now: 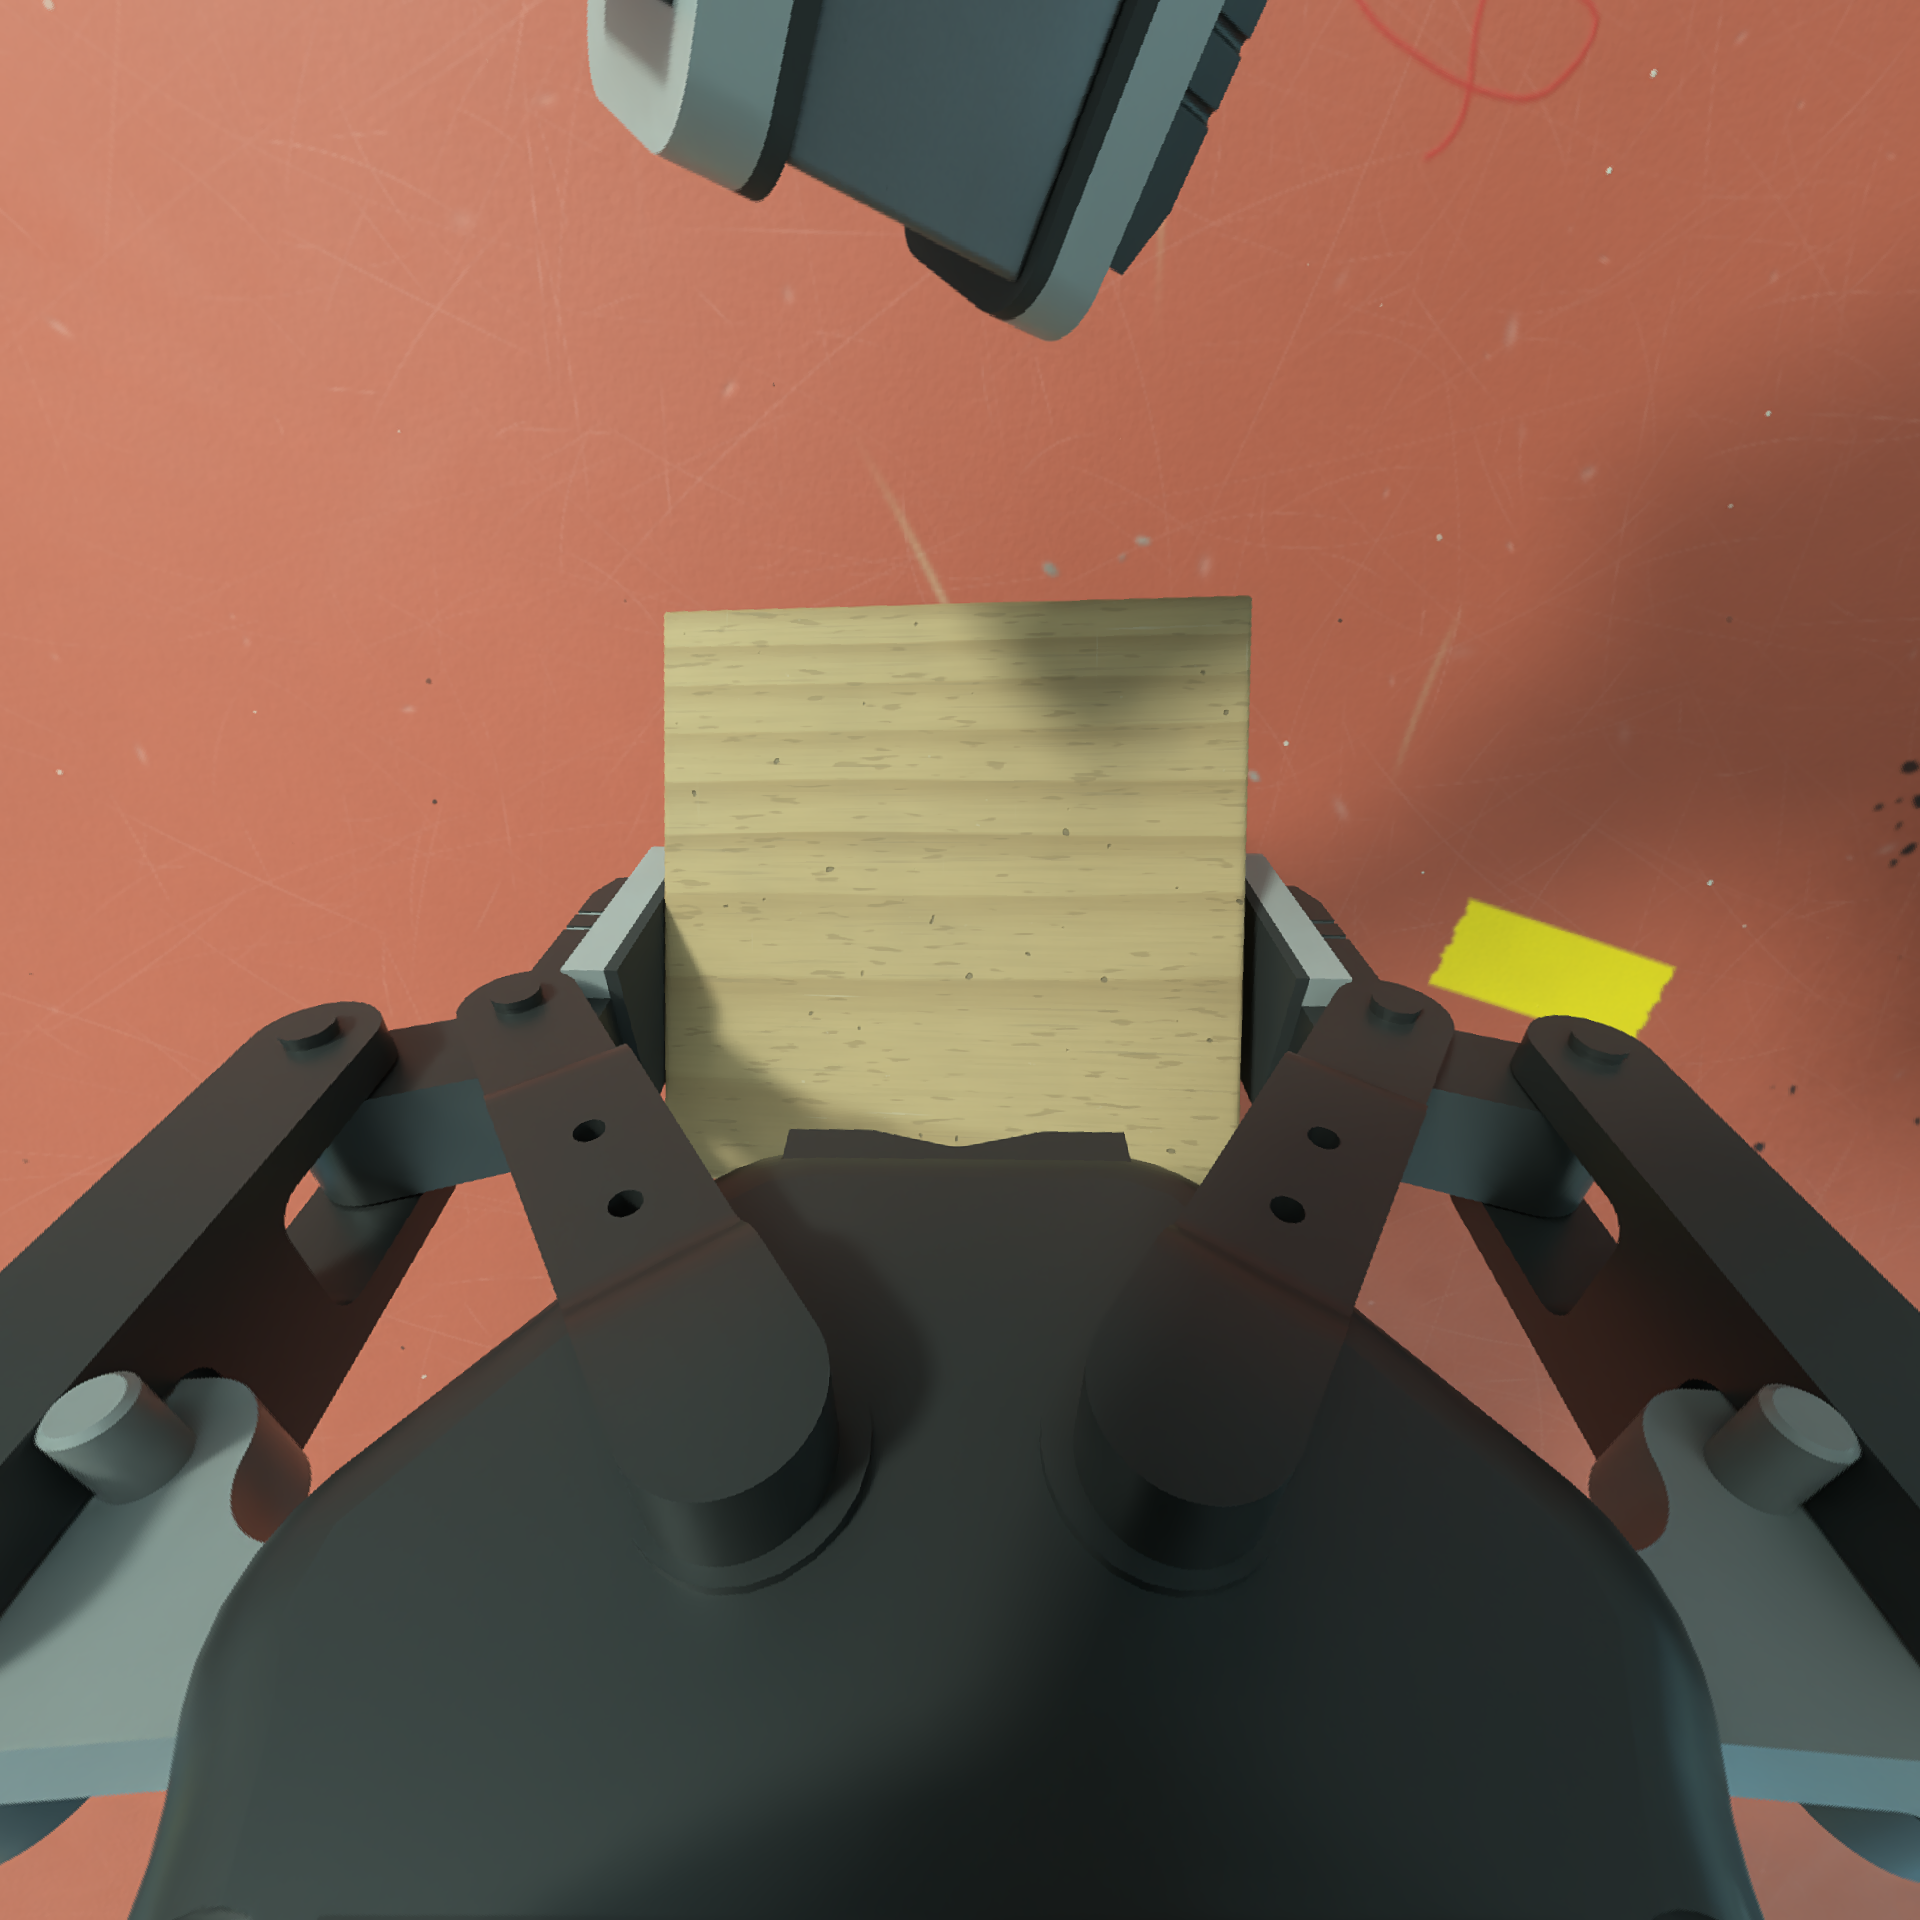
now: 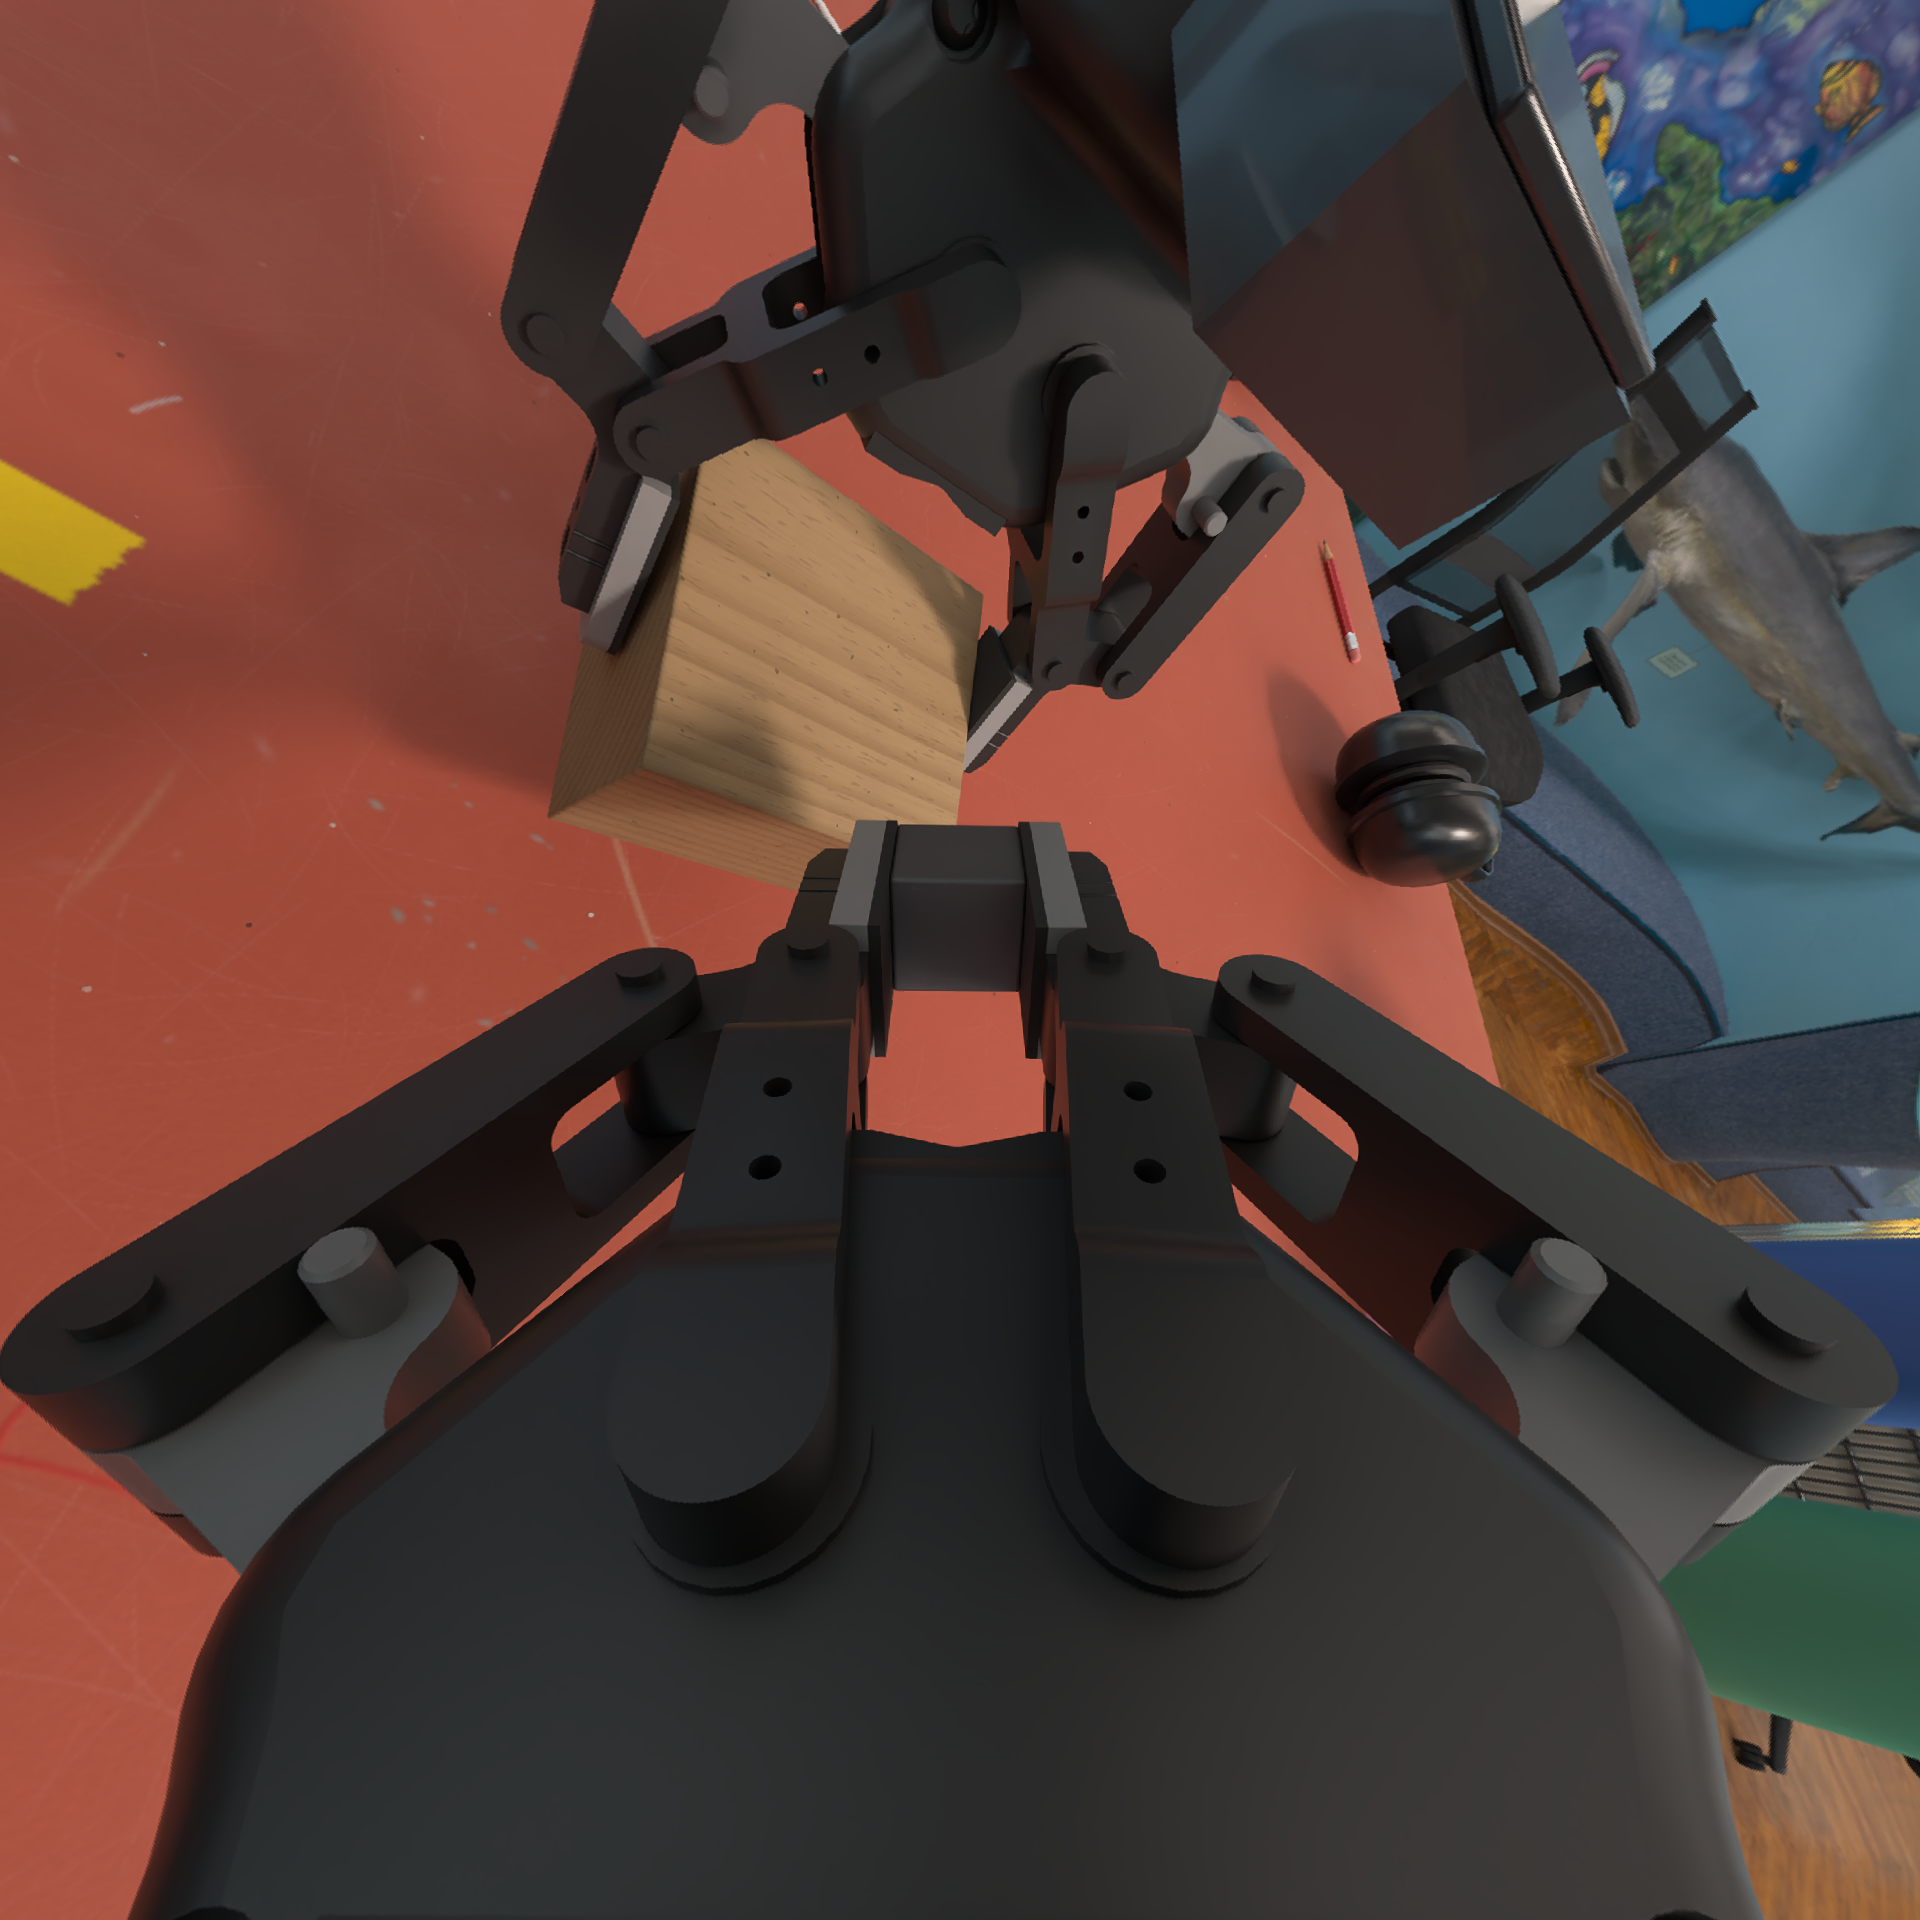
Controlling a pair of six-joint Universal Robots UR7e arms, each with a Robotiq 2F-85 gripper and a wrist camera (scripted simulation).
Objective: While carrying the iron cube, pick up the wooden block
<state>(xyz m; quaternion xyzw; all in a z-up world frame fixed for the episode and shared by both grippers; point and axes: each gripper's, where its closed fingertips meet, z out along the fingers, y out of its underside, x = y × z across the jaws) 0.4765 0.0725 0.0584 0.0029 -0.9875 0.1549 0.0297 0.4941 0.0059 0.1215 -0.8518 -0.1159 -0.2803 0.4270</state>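
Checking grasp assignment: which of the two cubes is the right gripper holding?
The iron cube, small and dark grey, clamped at the right gripper fingertips. The bigger, pale wooden block sits between the left gripper pads instead.

My left wrist camera looks steeply down along my left fingers (image 1: 639,935), very close to the wooden block (image 1: 956,883) over the red table (image 1: 312,520). My right wrist camera sits a little farther back, tilted toward the table edge. Both 2 views share the block and the yellow tape (image 1: 1553,971).
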